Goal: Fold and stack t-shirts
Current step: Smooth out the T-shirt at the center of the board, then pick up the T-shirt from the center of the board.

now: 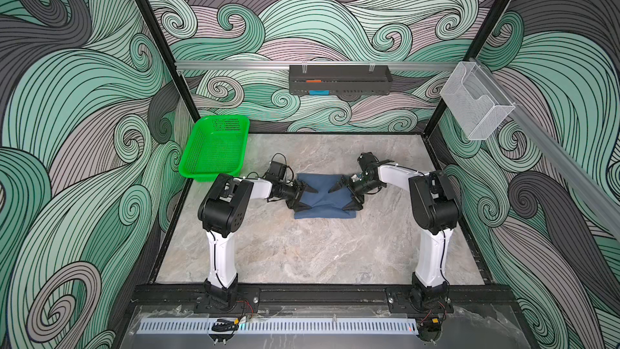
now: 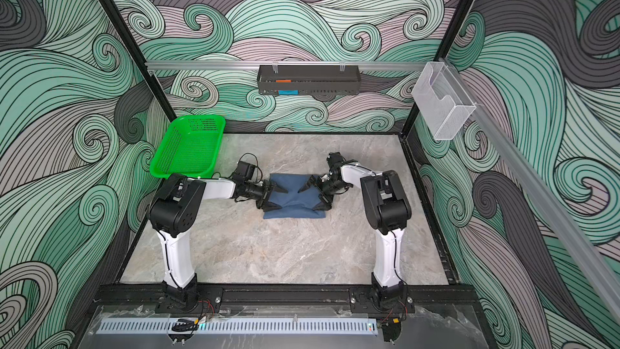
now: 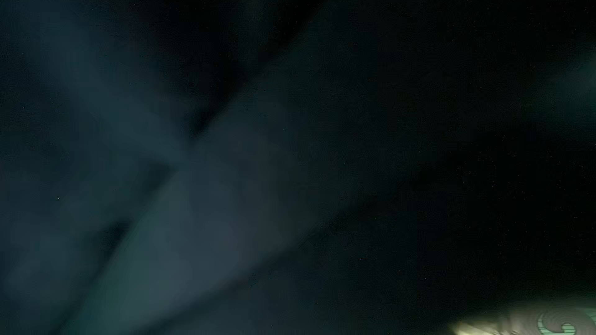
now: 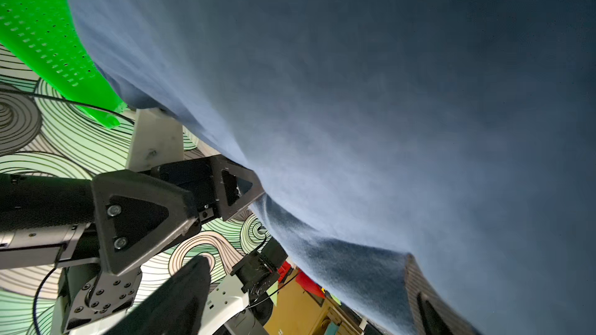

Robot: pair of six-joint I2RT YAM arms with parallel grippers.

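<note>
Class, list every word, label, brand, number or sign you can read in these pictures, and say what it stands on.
No readable text in any view.
t-shirt: plain, no print seen.
green basket: no label seen.
orange item and blue item in the dark tray: too small to read.

Both top views bright and evenly lit, sharp, only faint soft shadows on the bench (image 1: 302,250), wide-angle bowing toward the edges, left wrist view near black and smeared, one pale corner patch, right wrist view's close t-shirt (image 4: 354,91) blurred, shading darker across
</note>
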